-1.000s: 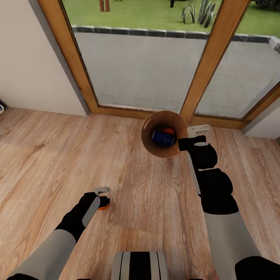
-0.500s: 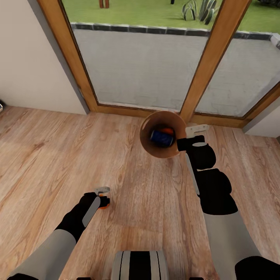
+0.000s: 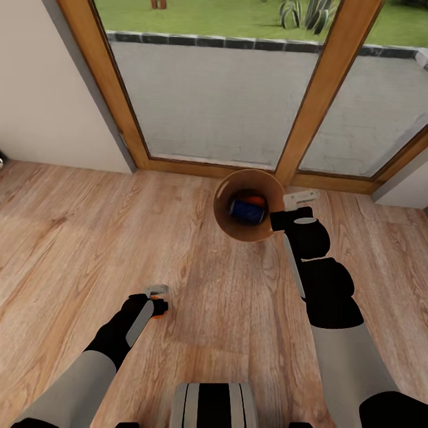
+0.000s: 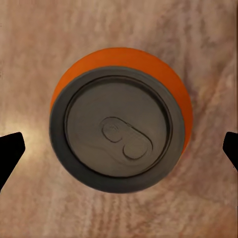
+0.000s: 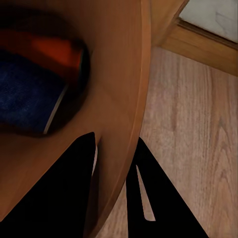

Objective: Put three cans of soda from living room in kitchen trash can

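Our right gripper (image 3: 284,209) stays clamped on the trash can (image 3: 229,223) rim, blue can (image 3: 246,211) and orange can (image 3: 255,200) inside; little has changed. Our left gripper (image 3: 159,300) hangs with fingers apart around the third orange can (image 4: 119,119) on the plank floor (image 3: 89,238).

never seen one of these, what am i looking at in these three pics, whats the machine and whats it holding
It is a simulated two-armed robot on wheels, steered remotely by a person. The big picture comes from a camera on its head, looking down over both arms at a plank floor beside wood-framed glass doors. The other two come from cameras near each gripper.

The right gripper pinches the rim of a small round bin, one finger inside and one outside, carrying it above the floor. Inside lie a dark blue can and an orange can.

The left gripper is open around a second orange can; its wrist camera looks straight down on the can's grey top. The fingers do not press on it.
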Controlling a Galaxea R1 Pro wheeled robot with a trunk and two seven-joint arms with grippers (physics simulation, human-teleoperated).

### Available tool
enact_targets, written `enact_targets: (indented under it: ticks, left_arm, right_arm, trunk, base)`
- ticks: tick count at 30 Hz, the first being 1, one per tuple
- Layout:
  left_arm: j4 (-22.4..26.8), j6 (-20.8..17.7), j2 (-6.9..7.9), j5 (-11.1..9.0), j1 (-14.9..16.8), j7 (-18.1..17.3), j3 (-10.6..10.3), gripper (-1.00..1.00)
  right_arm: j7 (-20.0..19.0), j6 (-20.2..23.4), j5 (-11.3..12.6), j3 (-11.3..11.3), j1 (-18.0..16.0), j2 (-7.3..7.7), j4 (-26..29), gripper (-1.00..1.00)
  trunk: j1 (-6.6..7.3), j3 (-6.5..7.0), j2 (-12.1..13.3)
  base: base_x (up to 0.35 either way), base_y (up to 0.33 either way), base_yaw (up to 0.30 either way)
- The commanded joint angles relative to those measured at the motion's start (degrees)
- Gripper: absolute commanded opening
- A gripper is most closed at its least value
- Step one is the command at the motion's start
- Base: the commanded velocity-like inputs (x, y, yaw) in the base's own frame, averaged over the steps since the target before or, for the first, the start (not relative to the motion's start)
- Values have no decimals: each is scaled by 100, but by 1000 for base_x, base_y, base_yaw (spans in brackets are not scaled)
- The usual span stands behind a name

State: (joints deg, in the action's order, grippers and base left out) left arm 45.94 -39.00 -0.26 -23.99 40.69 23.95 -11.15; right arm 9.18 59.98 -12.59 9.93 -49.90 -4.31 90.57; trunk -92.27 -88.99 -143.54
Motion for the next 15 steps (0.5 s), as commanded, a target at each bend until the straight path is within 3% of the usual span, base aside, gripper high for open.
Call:
enact_targets:
  ticks: [1, 2, 15]
  left_arm:
    - [0, 23, 0, 0, 0, 1, 0, 100]
    - [-2, 54, 0, 0, 0, 4, 1, -100]
    - [-7, 103, 0, 0, 0, 22, 42, -100]
  right_arm:
    - [-13, 2, -51, 0, -2, 0, 4, -100]
    - [-13, 2, -51, 0, -2, 0, 4, -100]
    - [-13, 2, -51, 1, 6, 0, 4, -100]
  trunk:
    - [1, 1, 0]
    - [1, 1, 0]
    - [1, 1, 0]
  base:
    - [0, 0, 0]
    - [0, 0, 0]
    - [0, 0, 0]
